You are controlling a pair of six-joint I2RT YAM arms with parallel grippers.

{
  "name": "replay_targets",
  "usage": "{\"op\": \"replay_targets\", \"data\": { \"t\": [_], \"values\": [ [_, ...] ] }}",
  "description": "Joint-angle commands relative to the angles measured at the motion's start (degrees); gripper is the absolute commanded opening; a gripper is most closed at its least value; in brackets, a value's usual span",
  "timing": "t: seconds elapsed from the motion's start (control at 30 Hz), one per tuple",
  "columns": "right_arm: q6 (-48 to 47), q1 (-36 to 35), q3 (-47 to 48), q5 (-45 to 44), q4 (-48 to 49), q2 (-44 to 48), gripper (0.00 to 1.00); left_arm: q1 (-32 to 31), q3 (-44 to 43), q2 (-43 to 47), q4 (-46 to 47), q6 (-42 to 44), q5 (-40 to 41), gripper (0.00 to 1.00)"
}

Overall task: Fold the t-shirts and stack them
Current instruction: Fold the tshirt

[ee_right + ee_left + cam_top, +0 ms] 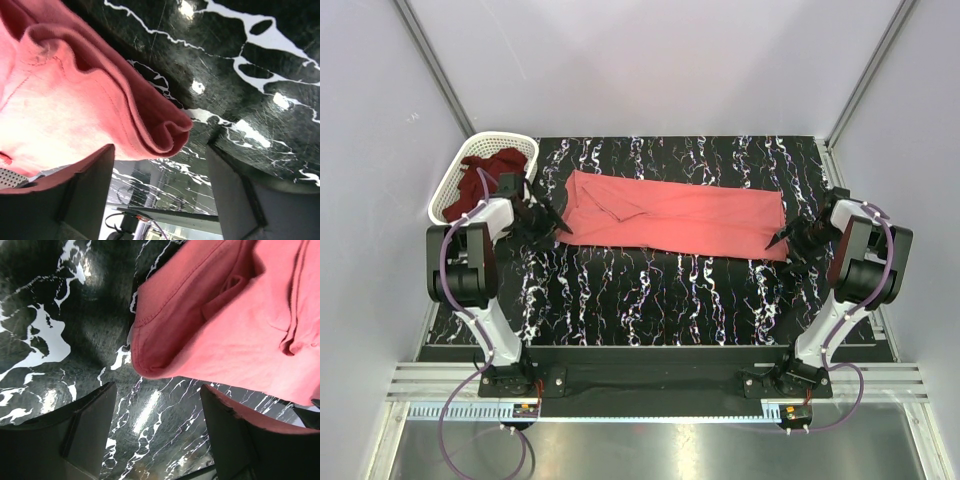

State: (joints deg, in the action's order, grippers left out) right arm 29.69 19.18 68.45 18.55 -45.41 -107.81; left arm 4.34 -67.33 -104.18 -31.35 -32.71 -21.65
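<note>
- Across the black marbled counter lies the salmon-pink cloth t-shirt, a long folded band.
- Left jaws and right jaws are spread at its ends, pinching nothing.
- Likely next: pinch both ends and fold crosswise.
- Dark maroon t-shirt waits in the white lattice basket.

left arm elbow raised, forearm angled inward | left gripper low, jaws wide apart | right arm elbow raised, forearm angled inward | right gripper low, jaws wide apart
</note>
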Motion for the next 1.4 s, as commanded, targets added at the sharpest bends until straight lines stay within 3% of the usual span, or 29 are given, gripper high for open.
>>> {"op": "replay_targets", "data": {
  "t": [0.0, 0.2, 0.3, 0.4, 0.43, 0.53, 0.57, 0.7, 0.83, 0.87, 0.9, 0.93, 0.97, 1.1, 1.17, 1.23, 1.37],
  "values": [
    [1.3, 0.2, 0.0, 1.6, 2.0, -0.7, 0.77, -0.2, 1.1, -1.3, 2.8, -2.1, -2.3, 0.73],
    [0.9, 0.2, 0.5, 0.6, 1.6, -2.0, 0.66, -0.4, 0.7, -3.5, 2.2, -3.2, 0.8, 0.70],
    [0.1, 0.2, 1.1, -0.6, 1.4, -2.6, 0.57, -0.4, 1.1, -3.4, 3.0, -3.6, 4.1, 0.62],
    [-1.3, 0.2, 2.3, -1.1, 0.8, -3.7, 0.39, -0.5, 0.0, -4.4, 4.0, -2.9, 5.7, 0.44],
    [-1.9, 0.2, 2.7, -1.1, 0.5, -3.9, 0.25, -0.5, -0.6, -4.6, 4.0, -2.6, 6.0, 0.32],
    [-2.8, 0.2, 2.6, -1.1, -0.9, -4.0, 0.00, -0.6, -3.1, -4.7, 2.0, -1.0, 8.4, 0.17],
    [-3.0, 0.2, 2.2, -1.1, -1.5, -4.1, 0.00, -0.6, -3.2, -4.2, 1.5, -0.4, 10.2, 0.09],
    [-2.4, 0.2, -1.5, -4.0, -4.2, -0.2, 0.00, -0.6, -1.8, -1.3, -1.3, 2.2, 13.8, 0.00],
    [-0.5, 0.2, -6.5, -4.1, -6.2, 4.7, 0.00, -0.6, 3.1, 4.6, -3.1, 3.0, 16.2, 0.02],
    [0.0, 0.1, -8.7, -4.0, -6.1, 5.8, 0.00, -0.6, 3.9, 5.6, -3.8, 2.8, 17.6, 0.10],
    [0.6, -0.1, -9.8, -3.7, -6.0, 7.8, 0.01, -0.6, 4.7, 6.6, -4.1, 2.7, 18.2, 0.32],
    [0.6, -0.1, -11.3, -3.3, -6.1, 8.6, 0.06, -0.6, 5.2, 7.5, -4.7, 2.7, 19.3, 0.37],
    [0.6, -0.2, -11.6, -3.2, -6.4, 9.8, 0.33, -0.6, 5.3, 9.2, -5.1, 3.2, 19.7, 0.40],
    [-2.5, -1.2, -7.4, -8.0, -10.6, 13.1, 0.69, -2.8, 2.1, 15.3, -8.5, 5.5, 24.1, 0.55],
    [-3.6, -2.4, -2.5, -10.0, -13.8, 15.6, 0.77, -6.5, 0.1, 17.5, -8.0, 6.4, 22.0, 0.60],
    [-5.0, -5.5, 2.7, -11.9, -15.4, 16.8, 0.81, -10.8, -1.1, 18.0, -5.1, 6.0, 13.1, 0.63],
    [-5.9, -10.7, 9.6, -11.7, -18.7, 17.2, 0.81, -14.6, -2.4, 10.9, 2.9, -5.9, -1.3, 0.62]
  ]
}}
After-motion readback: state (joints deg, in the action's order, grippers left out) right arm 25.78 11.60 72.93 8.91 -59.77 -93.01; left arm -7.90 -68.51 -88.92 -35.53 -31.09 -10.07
